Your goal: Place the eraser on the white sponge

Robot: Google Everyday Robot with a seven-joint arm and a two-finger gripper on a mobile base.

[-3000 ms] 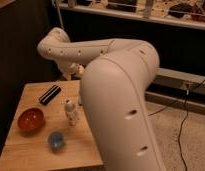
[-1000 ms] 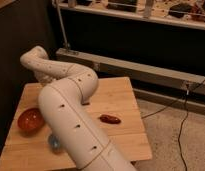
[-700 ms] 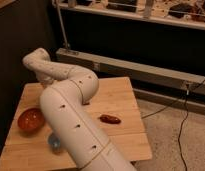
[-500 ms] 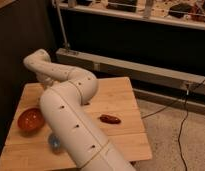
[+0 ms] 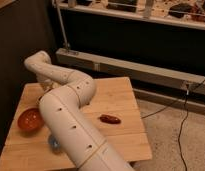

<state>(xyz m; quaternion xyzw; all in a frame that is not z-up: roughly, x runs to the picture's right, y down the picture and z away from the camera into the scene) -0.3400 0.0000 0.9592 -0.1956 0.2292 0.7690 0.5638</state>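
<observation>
My white arm (image 5: 71, 115) rises from the bottom of the camera view, bends above the wooden table (image 5: 116, 92) and folds back to the left, with its wrist end (image 5: 45, 80) pointing down at the table's back left. The gripper is hidden behind the arm there. The eraser and the white sponge are both hidden or out of view.
An orange-red bowl (image 5: 29, 120) sits at the table's left edge. A round blue cup (image 5: 54, 144) peeks out beside the arm near the front. A small reddish-brown oblong thing (image 5: 110, 119) lies right of the arm. A dark shelf unit (image 5: 136, 40) stands behind, with a cable on the floor (image 5: 183, 107).
Three seconds ago the arm was further right, and the black eraser and a white figurine showed. The arm has swung left over them. In the last second it barely moved.
</observation>
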